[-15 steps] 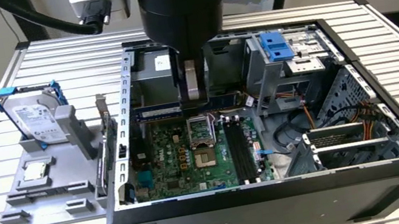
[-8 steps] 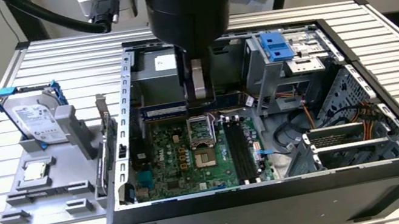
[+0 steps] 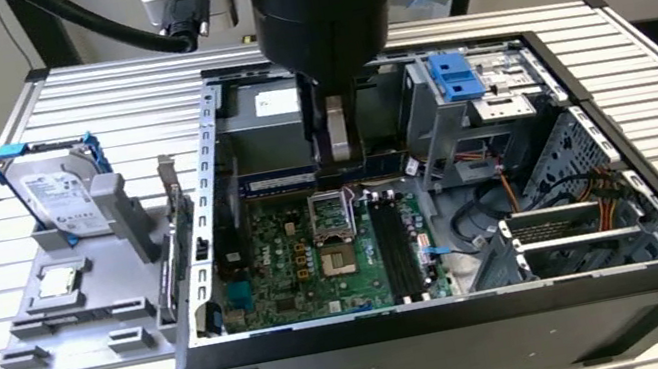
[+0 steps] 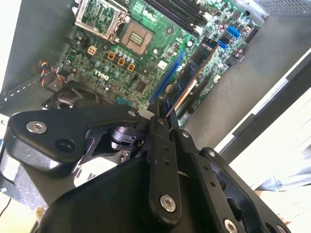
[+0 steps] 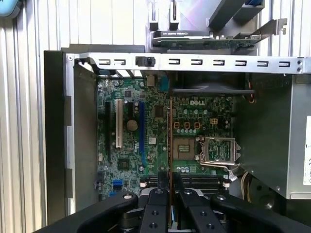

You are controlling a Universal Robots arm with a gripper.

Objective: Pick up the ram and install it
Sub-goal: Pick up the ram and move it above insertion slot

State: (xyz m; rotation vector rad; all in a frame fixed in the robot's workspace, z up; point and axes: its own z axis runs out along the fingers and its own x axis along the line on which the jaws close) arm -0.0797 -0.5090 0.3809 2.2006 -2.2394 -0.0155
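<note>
The gripper (image 4: 163, 114) is squeezed tight on the ram (image 4: 192, 73), so the stick is off the table and up in the air inside the open computer case (image 3: 202, 268). The ram is pinched near the middle and the ends poke out on both sides of the fingers. In the first wrist view it shows as a thin line (image 5: 170, 141) running out from the gripper (image 5: 170, 191). The thing that matters most is the memory slots (image 3: 395, 249), the long black grooves on the green board. In the exterior view the gripper (image 3: 337, 148) hangs above the board, past the far end of the slots and a bit to the exterior view's left of them. In both wrist views the ram's long side looks to run across the slots (image 5: 194, 180), not along them, so it is not lined up with them now. The slots look bare, with nothing lying on them. The CPU socket (image 3: 340, 262) sits just beside the slots on the exterior view's left, with its metal lid standing open. Loose cables (image 3: 471, 220) lie near the slots on the exterior view's right and could get snagged, I think. The silver hard drive (image 3: 59, 202) stands well apart from the slots, outside the case.
</note>
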